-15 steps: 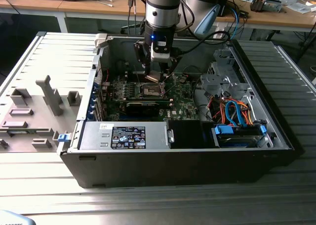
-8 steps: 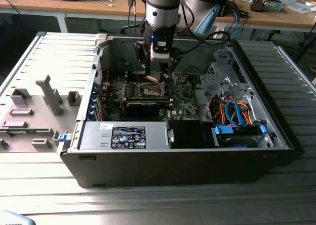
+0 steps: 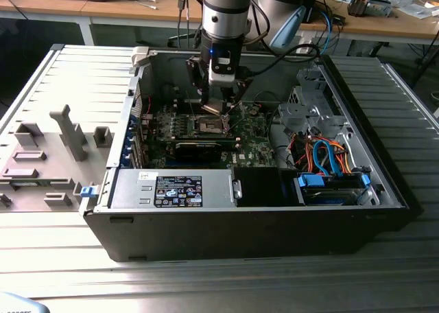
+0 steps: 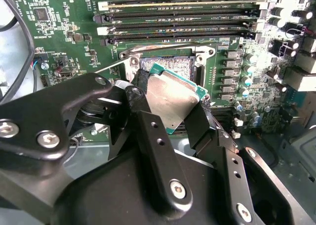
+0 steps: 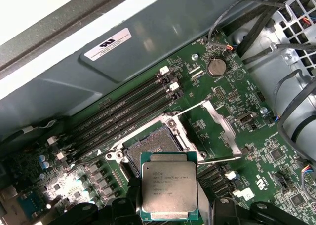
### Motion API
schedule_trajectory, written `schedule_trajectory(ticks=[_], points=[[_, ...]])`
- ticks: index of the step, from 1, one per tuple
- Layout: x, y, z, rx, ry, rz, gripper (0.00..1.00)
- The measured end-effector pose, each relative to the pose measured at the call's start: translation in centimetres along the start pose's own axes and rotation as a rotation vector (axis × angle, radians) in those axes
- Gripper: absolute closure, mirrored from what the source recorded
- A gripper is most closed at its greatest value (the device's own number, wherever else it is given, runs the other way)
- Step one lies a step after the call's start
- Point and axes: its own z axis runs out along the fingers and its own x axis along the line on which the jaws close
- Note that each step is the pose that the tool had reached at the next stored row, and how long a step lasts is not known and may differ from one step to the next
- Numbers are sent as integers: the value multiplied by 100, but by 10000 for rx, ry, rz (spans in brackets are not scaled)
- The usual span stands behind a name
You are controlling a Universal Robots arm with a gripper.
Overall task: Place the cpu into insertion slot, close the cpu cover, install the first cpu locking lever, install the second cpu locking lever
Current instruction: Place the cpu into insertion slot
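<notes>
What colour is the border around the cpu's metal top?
Green, framing the dull silver-grey top of the cpu; it shows best in the first wrist view.

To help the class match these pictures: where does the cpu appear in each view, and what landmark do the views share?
Exterior view: the cpu sits at the arm's tip, just over the insertion slot in the middle of the motherboard.
Second wrist view: the cpu is tilted between the black jaws, partly covering the insertion slot.
First wrist view: the cpu is between the jaws, next to the insertion slot.
Shared landmark: the insertion slot.
</notes>
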Motion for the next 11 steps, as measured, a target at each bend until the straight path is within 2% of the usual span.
schedule_trajectory(ticks=[11], points=[[0, 0, 4, -1, 1, 120, 45]])
